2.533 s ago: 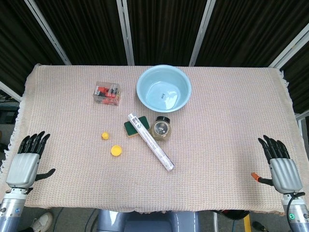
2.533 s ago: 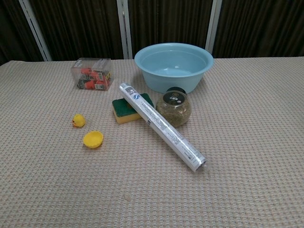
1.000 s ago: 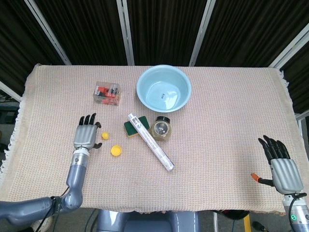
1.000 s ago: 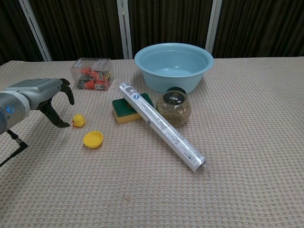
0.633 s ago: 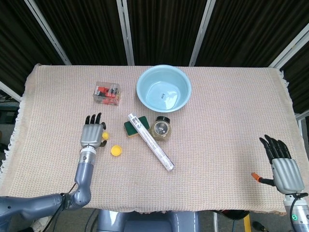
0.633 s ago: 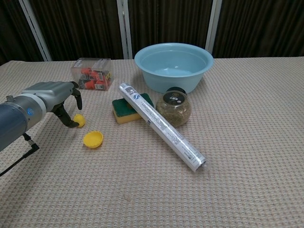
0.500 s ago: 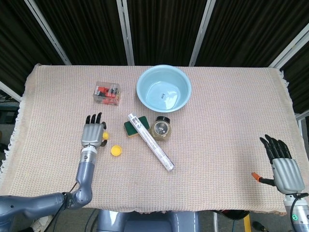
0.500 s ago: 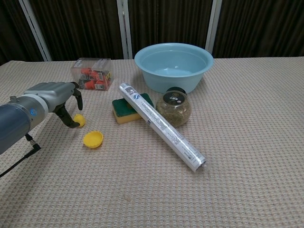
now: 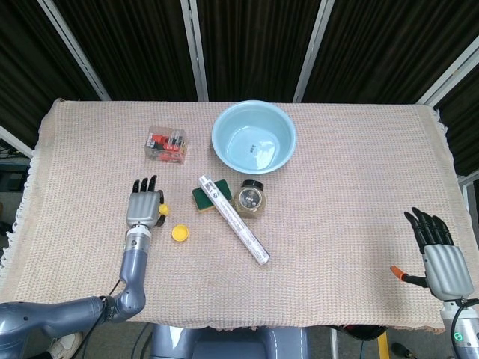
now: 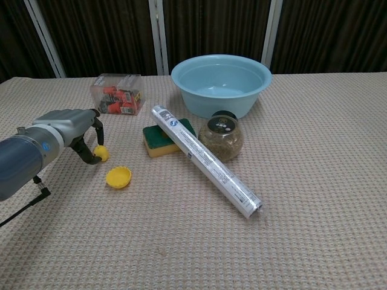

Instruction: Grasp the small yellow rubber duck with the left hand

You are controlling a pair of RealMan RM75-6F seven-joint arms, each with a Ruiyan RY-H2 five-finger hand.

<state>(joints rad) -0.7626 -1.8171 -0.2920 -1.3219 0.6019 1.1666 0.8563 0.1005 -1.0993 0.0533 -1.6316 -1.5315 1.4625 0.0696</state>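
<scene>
The left hand (image 10: 75, 130) is reaching the duck (image 10: 101, 153) on the woven cloth (image 9: 344, 179), its dark fingers curling around the small, rounded toy but not visibly clenching it; the grasp looks unfinished, with closing left to do. The duck is sitting just beside a yellow cap (image 10: 118, 177). The right hand (image 9: 440, 262) is resting with fingers spread, holding nothing.

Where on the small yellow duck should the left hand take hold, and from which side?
Probably across the body of the duck, thumb and fingers on opposite sides, coming from above on its left. It is small, rounded and sits on the cloth; the left hand is already beside it, and the yellow cap lies close by in front.
</scene>
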